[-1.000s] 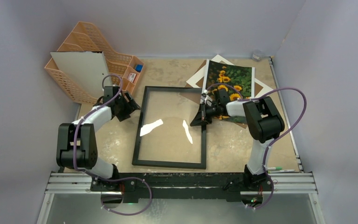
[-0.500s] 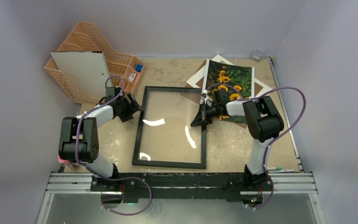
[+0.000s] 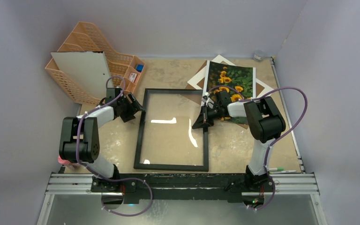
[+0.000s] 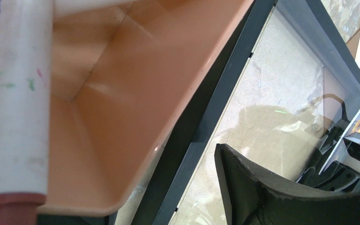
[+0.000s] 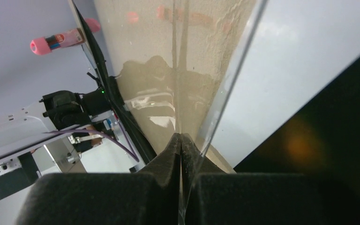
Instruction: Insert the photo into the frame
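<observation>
We steady the frame point(image 3: 171, 165), right claw point(image 3: 200, 122) shut at its right edge, left claw point(image 3: 138, 108) wide open and empty; next we should fetch the photo point(image 3: 234, 77).

Right arm point(image 3: 243, 108) hides near corner of the sunflower photo point(image 3: 233, 76); contents of the orange organiser point(image 3: 66, 84) too small to identify.

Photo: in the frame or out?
Out. The photo lies on the white mat board, beyond the far right corner of the frame; only bare table shows inside it.
</observation>
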You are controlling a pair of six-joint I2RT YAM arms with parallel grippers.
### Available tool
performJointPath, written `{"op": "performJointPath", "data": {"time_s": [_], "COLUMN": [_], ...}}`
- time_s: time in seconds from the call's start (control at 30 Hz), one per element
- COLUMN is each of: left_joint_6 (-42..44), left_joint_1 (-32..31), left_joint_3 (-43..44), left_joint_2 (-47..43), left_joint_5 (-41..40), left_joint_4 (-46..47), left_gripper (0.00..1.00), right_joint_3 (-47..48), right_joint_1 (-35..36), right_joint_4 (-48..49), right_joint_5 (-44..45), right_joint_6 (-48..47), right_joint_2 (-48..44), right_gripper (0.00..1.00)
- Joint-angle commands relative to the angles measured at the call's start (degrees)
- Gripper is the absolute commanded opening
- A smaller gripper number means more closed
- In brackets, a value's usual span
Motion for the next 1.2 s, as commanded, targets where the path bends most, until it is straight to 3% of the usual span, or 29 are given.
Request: {"op": "performJointPath", "data": {"time_s": [0.0, 0.2, 0.33, 0.43, 0.6, 0.87, 1.17], "left_joint_6": [0.2, 0.2, 0.1, -0.1, -0.3, -0.9, -1.5], "left_joint_1": [0.0, -0.5, -0.7, -0.8, -1.0, -1.6, -2.7], "left_joint_3": [-1.2, -1.6, -1.9, -2.4, -4.2, -6.4, -6.7], "left_joint_2": [1.4, 1.3, 0.4, -1.4, -5.3, -7.9, -6.6], "left_joint_5": [1.9, 1.6, 0.5, -1.3, -3.9, -4.3, -3.1], "left_joint_4": [3.3, 3.6, 3.3, 3.1, 3.4, 4.5, 5.3], "left_gripper": [0.70, 0.70, 0.70, 0.69, 0.68, 0.68, 0.68], "right_joint_3": [-0.9, 0.0, -1.6, -2.6, -4.0, -3.2, -2.7], "right_joint_1": [0.7, 0.8, 0.7, 0.8, 0.8, 0.8, 2.0], "right_joint_4": [-3.8, -2.4, 1.9, 3.1, 2.3, -3.6, -1.5], "right_joint_5": [1.1, 3.5, 3.0, 3.3, 3.6, 3.6, -0.6], "right_joint_6": [0.9, 2.0, 4.5, 5.8, 6.5, 4.8, 3.7], "right_joint_2": [-0.8, -3.6, -6.7, -8.5, -9.8, -8.4, -7.1], "right_gripper": [0.00, 0.26, 0.32, 0.29, 0.01, 0.00, 0.00]}}
